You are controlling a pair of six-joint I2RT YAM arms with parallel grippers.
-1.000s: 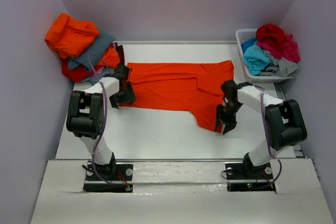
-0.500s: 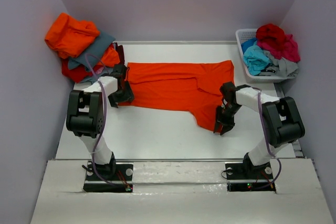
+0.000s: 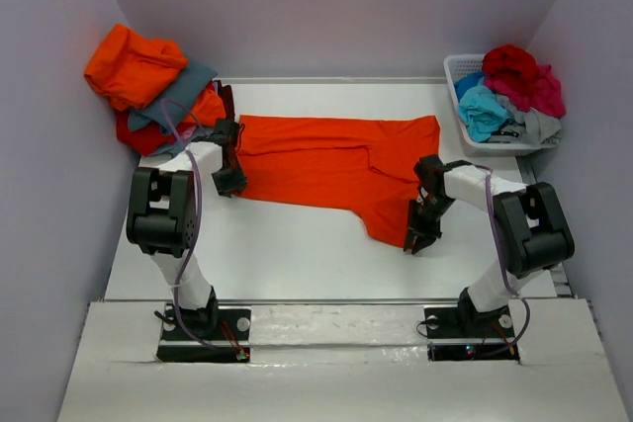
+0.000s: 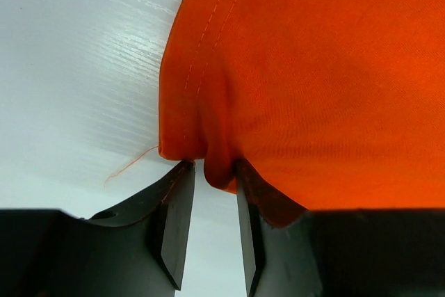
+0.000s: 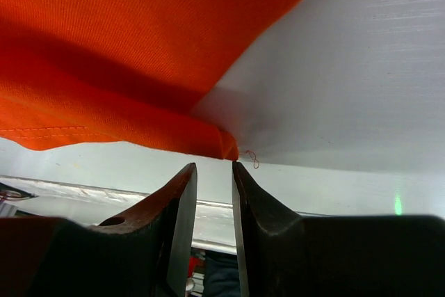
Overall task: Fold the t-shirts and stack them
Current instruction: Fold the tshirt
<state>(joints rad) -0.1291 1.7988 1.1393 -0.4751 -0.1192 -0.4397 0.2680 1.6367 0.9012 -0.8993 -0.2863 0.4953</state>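
1. My left claw has drawn in from wide to narrow over the last second. It now pinches a puckered fold of hem at the near left corner of the orange t-shirt.
2. That fold fills the slim gap at my left fingertips, so I judge that this side has a hold.
3. My right claw has narrowed too, and it has slid a little nearer along the shirt's near right tip.
4. On the right a thin gap shows between the jaws, with the cloth corner lying right at their tips. I cannot tell whether that corner is caught or only touched.
5. The orange t-shirt has shifted slightly to the left. It lies spread flat across the far half of the table, with 1 flap reaching toward the near right.
6. A pile of t-shirts sits at the far left, just beside my left arm. More shirts fill the basket at the far right.
7. I read this as the grasp that opens a fold. With both near corners held, the near edge could be lifted and carried over.
8. If the right corner slips, the fold will go crooked.
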